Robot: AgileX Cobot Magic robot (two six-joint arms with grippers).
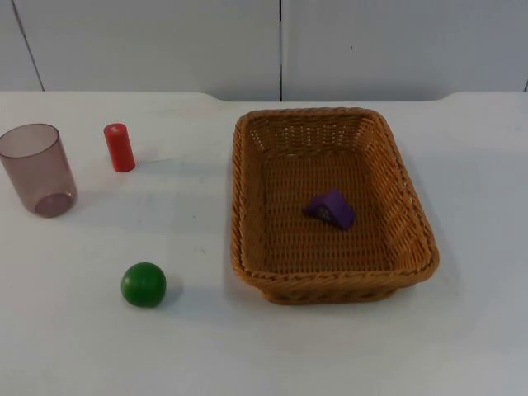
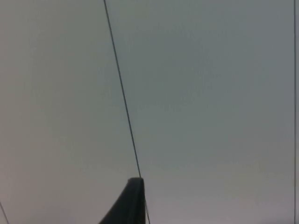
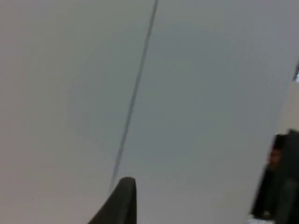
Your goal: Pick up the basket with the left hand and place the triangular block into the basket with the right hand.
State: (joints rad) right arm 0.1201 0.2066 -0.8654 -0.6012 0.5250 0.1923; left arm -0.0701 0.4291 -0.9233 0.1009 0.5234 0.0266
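In the top view a woven brown basket [image 1: 247, 206] rests on the white table, right of centre. Inside it, on its floor near the middle, lies the purple triangular block [image 1: 330, 209]. Neither arm reaches over the table. My left gripper [image 2: 133, 200] is held up and faces the grey partition wall, with nothing near it. My right gripper [image 3: 122, 200] likewise faces the grey wall, away from the basket. Both arms are moving.
On the left of the table stand a translucent purplish cup [image 1: 37, 169] and a small red cylinder [image 1: 119, 147]. A green ball [image 1: 143, 284] lies at the front left. The grey partition wall [image 1: 280, 41] closes off the back.
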